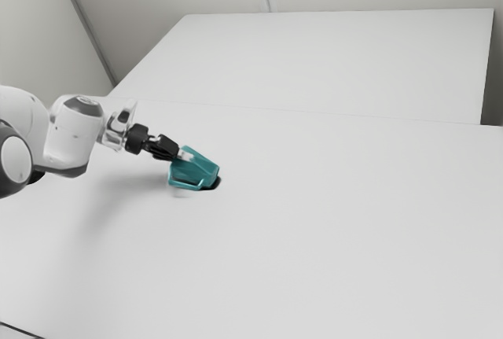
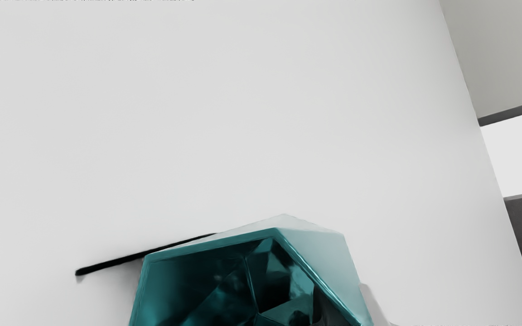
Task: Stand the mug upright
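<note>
Exterior view: my tool [image 1: 181,154] is at the teal mug [image 1: 196,169], which leans at a slant

My arm [image 1: 72,136] comes in from the exterior view's left and reaches out over the white table [image 1: 338,221], with the tool angled downward and its far end against the mug, or right in front of it; I cannot tell which. I also cannot tell whether the tool stands wide or narrow, or whether it has a hold on the mug.

The mug is at the end of my reach, over the part of the table nearer the exterior view's left. Its faceted body is tilted in that view, and I cannot make out whether its lower edge rests on the table. A small dark patch [image 1: 214,185] lies right by its lower edge, on the side away from my arm. A soft shadow [image 1: 118,189] spreads across the table below my arm.

In the wrist view the mug's mouth is turned toward my camera, so I look past the angular rim into a dark, glossy teal inside with flat facets. Part of the outer wall catches the light and looks pale. A thin black strip [image 2: 111,263] runs out from behind the rim along the white surface. Beyond the table's edge are a grey wall [image 2: 505,54] and a bright white area [image 2: 514,154].
</note>
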Robot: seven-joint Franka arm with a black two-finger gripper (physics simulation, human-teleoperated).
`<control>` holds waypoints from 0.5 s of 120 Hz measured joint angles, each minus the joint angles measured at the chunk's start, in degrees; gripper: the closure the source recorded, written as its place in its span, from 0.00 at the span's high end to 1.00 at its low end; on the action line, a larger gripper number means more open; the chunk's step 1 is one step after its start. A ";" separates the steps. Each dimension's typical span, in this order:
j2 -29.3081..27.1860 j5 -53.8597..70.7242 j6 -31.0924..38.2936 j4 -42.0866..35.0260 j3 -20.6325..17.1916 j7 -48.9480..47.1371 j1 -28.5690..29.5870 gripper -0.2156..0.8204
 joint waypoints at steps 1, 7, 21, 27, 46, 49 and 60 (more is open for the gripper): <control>-0.17 0.00 -0.01 -0.07 -0.01 0.00 -0.02 0.06; -1.11 -0.02 -0.10 -0.36 0.01 -0.02 -0.37 0.05; -3.30 0.06 -0.22 -0.60 0.03 -0.27 -1.57 0.04; -4.28 0.10 -0.26 -0.97 0.05 -0.41 -1.97 0.04; -7.58 0.76 -0.24 -1.86 0.22 -0.92 -3.68 0.04; -8.06 1.21 -0.16 -1.91 0.32 -1.04 -4.21 0.04; -9.79 3.66 0.14 -1.92 2.46 -1.69 -7.67 0.04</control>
